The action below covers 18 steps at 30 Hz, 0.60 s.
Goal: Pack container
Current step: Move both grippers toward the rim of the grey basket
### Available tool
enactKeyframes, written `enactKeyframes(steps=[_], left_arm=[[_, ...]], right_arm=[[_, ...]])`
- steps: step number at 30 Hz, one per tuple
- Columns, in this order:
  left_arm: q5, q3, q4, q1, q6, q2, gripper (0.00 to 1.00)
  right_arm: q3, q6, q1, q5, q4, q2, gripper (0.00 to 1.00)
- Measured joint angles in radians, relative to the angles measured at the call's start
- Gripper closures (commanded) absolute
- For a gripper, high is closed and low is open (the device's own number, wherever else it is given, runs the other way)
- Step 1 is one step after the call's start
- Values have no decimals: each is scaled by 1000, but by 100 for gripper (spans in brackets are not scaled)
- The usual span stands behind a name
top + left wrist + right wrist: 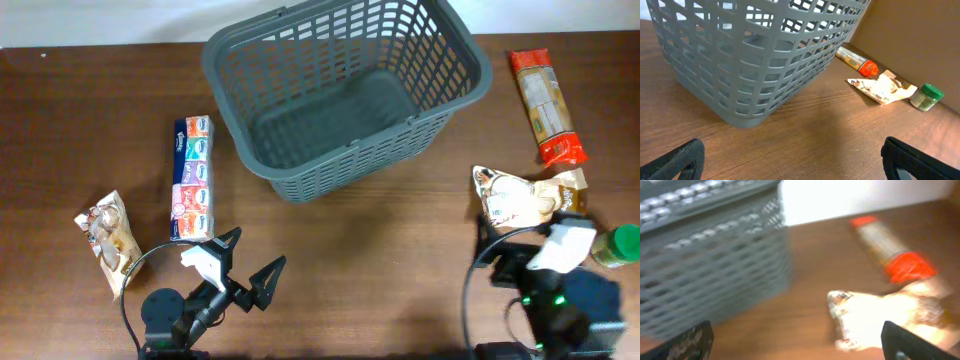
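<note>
The basket (340, 165) stands upright at the far middle of the counter (380, 260), set askew to the counter's edges, with one rounded corner pointing near. To its left a tissue pack (192, 178) lies flat with its length running near to far, just beside the basket but apart from it. Farther left and nearer, a snack bag (108, 240) lies close to the left edge. The left tool (258, 250) sits at the near left, just past the near end of the tissue pack. It is released, with its fingers spread wide over bare wood and nothing between them (its wrist view shows only the two dark tips at the bottom corners, with the basket's lattice wall ahead). On the right a long packet (545, 108) lies flat at the far right, its red end toward the near side. Just near of it lies a crumpled pouch (520, 198); whether the two touch I cannot tell. A green-lidded jar (615, 245) stands upright at the right edge, near the pouch. The right tool (800, 345) is at the near right, just on the near side of the pouch. Its wrist view is blurred, yet the two tips show far apart at the bottom corners, so it is released and grips nothing, with the pouch lying just ahead of it and the basket's wall off to the left.
</note>
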Motion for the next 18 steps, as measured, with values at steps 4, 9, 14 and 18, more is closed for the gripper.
enactKeyframes(steps=[4, 9, 14, 18], left_arm=[[-21, 2, -11, 0, -44, 0, 1], [-60, 11, 16, 0, -97, 2, 1], [-10, 35, 153, 1, -113, 3, 1], [23, 199, -184, 1, -96, 10, 1]], right_arm=[[262, -32, 0, 64, -165, 196, 1], [572, -48, 0, -242, -367, 420, 1], [643, -50, 0, -472, -393, 459, 1], [665, -34, 0, -458, -445, 463, 1]])
